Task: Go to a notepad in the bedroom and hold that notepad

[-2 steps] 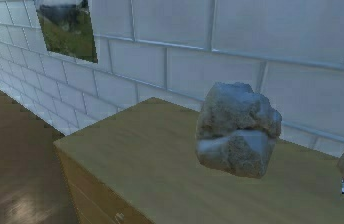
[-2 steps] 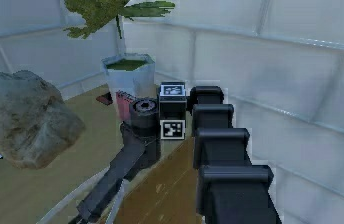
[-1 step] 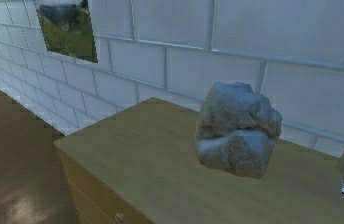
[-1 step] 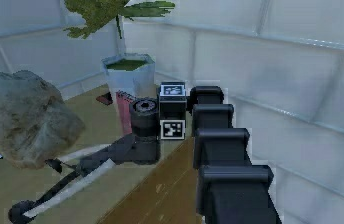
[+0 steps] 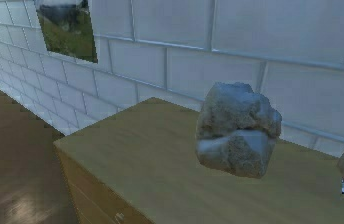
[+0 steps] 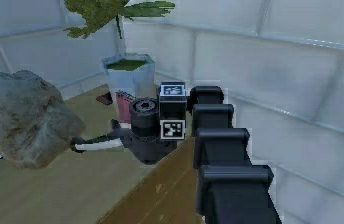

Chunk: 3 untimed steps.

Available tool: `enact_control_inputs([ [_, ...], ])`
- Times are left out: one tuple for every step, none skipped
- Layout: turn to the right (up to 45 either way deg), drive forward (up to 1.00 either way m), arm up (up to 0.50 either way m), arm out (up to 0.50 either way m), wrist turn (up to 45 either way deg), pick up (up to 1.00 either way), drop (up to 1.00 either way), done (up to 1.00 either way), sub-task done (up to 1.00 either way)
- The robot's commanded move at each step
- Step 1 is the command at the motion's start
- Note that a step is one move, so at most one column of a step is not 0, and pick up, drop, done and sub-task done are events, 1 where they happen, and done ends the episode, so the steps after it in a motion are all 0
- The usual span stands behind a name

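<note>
extending over the wooden desk (image 6: 80,195), the arm (image 6: 225,150) brings the tool (image 6: 88,145) near a grey rock-like lump (image 6: 20,115); i cannot tell the tool's state or whether it holds anything. a white pot (image 6: 128,80) with a green plant (image 6: 110,15) stands farther back; a small reddish thing (image 6: 104,100), possibly the notepad, lies just beside it.

Grey rock (image 5: 238,130), potted plant (image 6: 128,75), wooden dresser (image 5: 150,165)

No readable text, white squares (image 6: 170,128) (just black marks)
</note>
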Motion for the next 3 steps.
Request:
enact_control_inputs([
  [0.0,0.0,0.0,0.0,39.0,0.0,0.0,0.0,0.0],
  [0.0,0.0,0.0,0.0,0.0,1.0,0.0,0.0,0.0],
  [0.0,0.0,0.0,0.0,0.0,0.0,0.0,1.0,0.0],
])
